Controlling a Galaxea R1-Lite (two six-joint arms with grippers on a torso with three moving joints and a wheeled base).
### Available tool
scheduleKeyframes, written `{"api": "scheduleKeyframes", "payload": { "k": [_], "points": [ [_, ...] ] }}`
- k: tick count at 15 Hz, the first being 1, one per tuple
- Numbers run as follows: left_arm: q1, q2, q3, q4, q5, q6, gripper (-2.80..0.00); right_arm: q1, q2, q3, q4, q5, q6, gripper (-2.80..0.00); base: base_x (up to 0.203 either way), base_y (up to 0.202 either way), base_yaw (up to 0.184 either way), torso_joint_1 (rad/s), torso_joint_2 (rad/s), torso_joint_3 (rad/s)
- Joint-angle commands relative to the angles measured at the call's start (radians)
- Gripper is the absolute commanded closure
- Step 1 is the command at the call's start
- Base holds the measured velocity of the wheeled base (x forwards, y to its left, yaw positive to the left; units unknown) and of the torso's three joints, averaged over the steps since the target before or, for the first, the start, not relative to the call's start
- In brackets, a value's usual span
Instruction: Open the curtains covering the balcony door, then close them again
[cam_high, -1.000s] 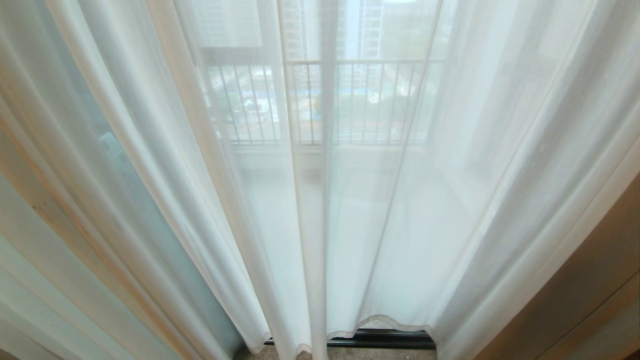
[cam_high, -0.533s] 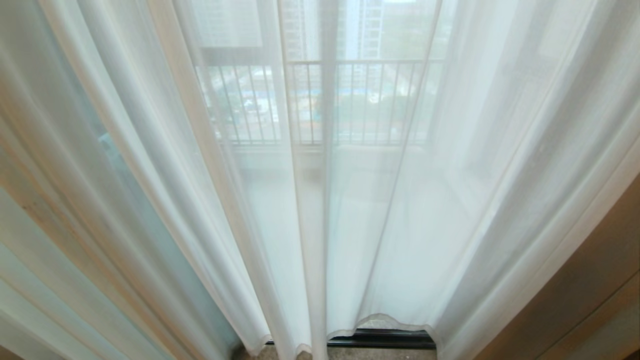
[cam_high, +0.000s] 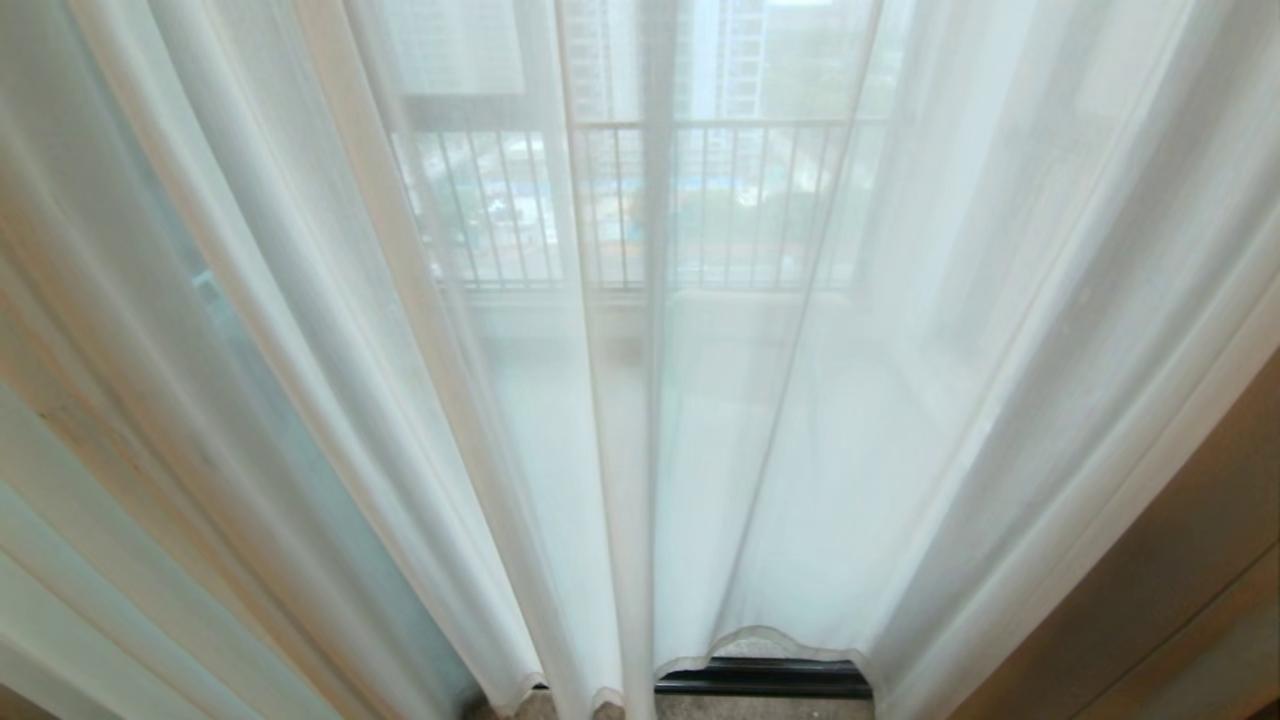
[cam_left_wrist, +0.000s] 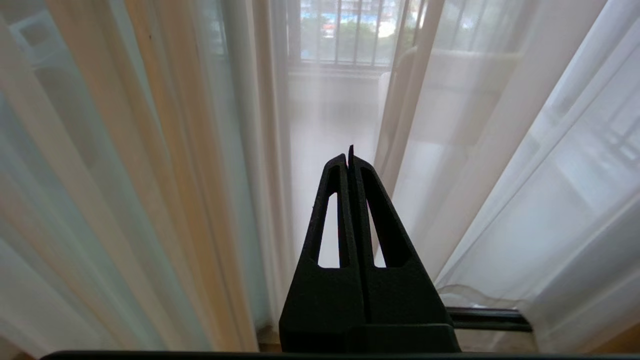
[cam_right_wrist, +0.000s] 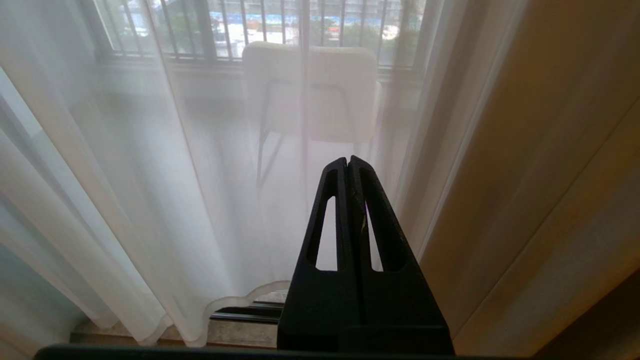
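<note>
Presently, both grippers point at the drawn fabric and neither touches it.

Left gripper (cam_left_wrist: 350, 155) — fingers pressed fully together, nothing between them. To its left side hang dense folds of the curtains (cam_left_wrist: 150, 175), tinted orange-beige where layers overlap. Straight ahead of the tips lies the sheerest stretch of fabric, through which a barred railing (cam_left_wrist: 345, 30) and a pale balcony floor show. To its right, further white folds fall toward the black door track (cam_left_wrist: 487, 320), which runs just below the wavy hem, level with the base of the fingers.

In the head view neither arm appears. The curtains (cam_high: 620, 420) cover the whole opening; two hemmed edges meet near the centre and overlap there. Behind them the balcony door (cam_high: 655, 200) shows only as a faint vertical frame bar. The black track (cam_high: 765, 680) is exposed under the lifted hem, right of centre.

Right gripper (cam_right_wrist: 348, 162) — fingers likewise closed flat against each other, holding nothing. To its left the curtains (cam_right_wrist: 150, 175) hang in soft folds, with the hem curling above the track (cam_right_wrist: 250, 312) beside the gripper's base. Ahead of the tips, through the fabric, stands a pale chair (cam_right_wrist: 310, 90) on dark legs. To its right hangs the thicker beige drape (cam_right_wrist: 540, 175), opaque, just beside the fingers but apart from them.
</note>
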Motion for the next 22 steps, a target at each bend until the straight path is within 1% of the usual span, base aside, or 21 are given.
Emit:
{"api": "scheduleKeyframes", "payload": {
  "k": [1,2,7,22],
  "points": [
    [0.000,-0.012,-0.001,0.063,0.008,0.084,0.00,0.000,0.000,0.000,-0.001,0.001,0.000,0.00,0.000,0.000,0.000,0.000,0.00,0.000],
    [0.001,-0.012,0.000,0.054,0.007,0.099,0.00,0.000,0.000,0.000,-0.001,0.001,0.000,0.00,0.000,0.000,0.000,0.000,0.00,0.000],
    [0.000,-0.012,0.000,0.057,0.016,0.082,0.00,0.000,0.000,0.000,-0.001,0.001,0.000,0.00,0.000,0.000,0.000,0.000,0.00,0.000],
    [0.000,-0.012,0.000,0.057,0.016,0.081,0.00,0.000,0.000,0.000,-0.001,0.001,0.001,0.00,0.000,0.000,0.000,0.000,0.00,0.000]
  ]
}}
